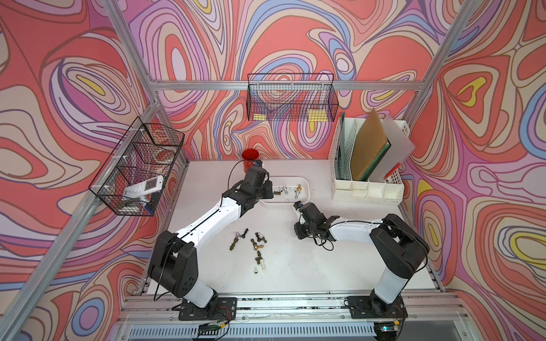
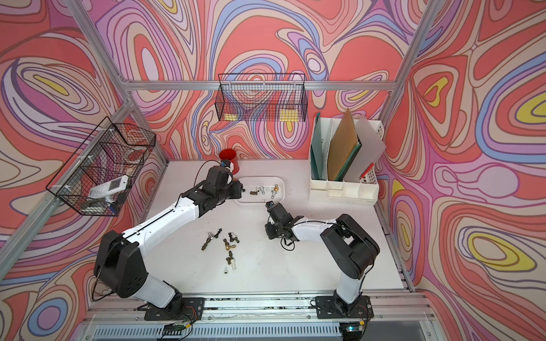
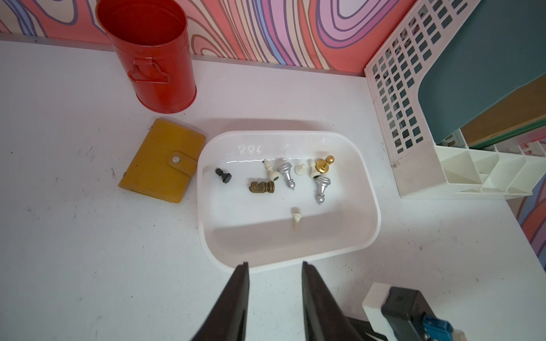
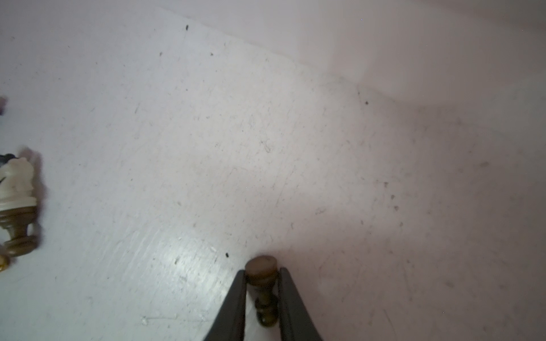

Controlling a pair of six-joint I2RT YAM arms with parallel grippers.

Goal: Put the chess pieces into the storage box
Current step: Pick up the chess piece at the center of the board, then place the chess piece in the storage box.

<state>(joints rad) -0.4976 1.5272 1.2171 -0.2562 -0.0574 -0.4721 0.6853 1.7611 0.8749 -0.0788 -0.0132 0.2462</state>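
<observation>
- Nearest us, the loose chess pieces (image 1: 254,244) lie in a small cluster on the worktop (image 1: 295,265), most of them tipped on their sides, some touching.
- We judge them light, rigid and smooth. With round bases and turned bodies they will roll or skid if nudged, and a pinch on the domed head would likely squirt them out.
- The best hold looks like the narrow stem just above the base collar, with the fingers set across the piece's length.
- Further in, the right pincer (image 4: 263,270) is closing on a bronze piece (image 4: 261,265) on bare worktop, between the cluster and the box.
- Its fingertips stand either side of the collar under the flat base. The base pokes out past the tips and the head points back toward the wrist.
- That hold will be right at the tips on a round section, so we would carry it gently.
- Beyond that, the left pincer (image 3: 274,263) stands partly open and empty at the near rim of the storage box (image 3: 254,230).
- The box already holds a black pawn (image 3: 223,175), a bronze knight (image 3: 261,187), silver pieces (image 3: 286,174), a gold pawn (image 3: 323,165) and a few white ones, nearly all lying flat.
- Farthest back are a yellow wallet (image 3: 162,159) just beside the box, a red cup (image 3: 150,56) and a file organiser (image 3: 413,118).
</observation>
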